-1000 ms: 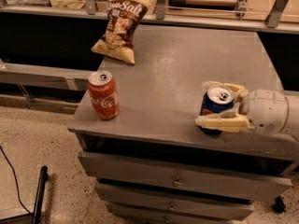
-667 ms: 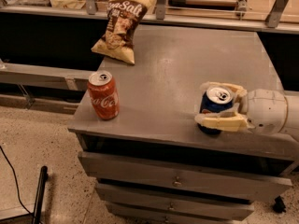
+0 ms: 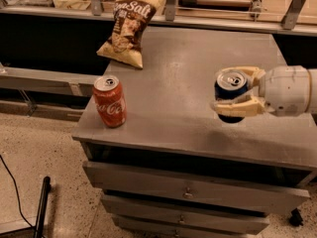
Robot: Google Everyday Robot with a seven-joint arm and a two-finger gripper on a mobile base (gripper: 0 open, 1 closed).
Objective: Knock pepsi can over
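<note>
The pepsi can point(image 3: 230, 89), dark blue with a silver top, is held upright just above the right side of the grey cabinet top point(image 3: 183, 83). My gripper point(image 3: 237, 91) reaches in from the right and is shut on the can. One cream finger point(image 3: 246, 74) lies against its far side and the other against its near side. The can's base is just off the surface.
A red Coca-Cola can point(image 3: 110, 101) stands near the front left corner. A chip bag point(image 3: 126, 29) lies at the back left. Drawers are below the front edge. A counter with metal posts runs along the back.
The gripper and the pepsi can in it have shifted a little upward. The red can and the chip bag have not moved.
</note>
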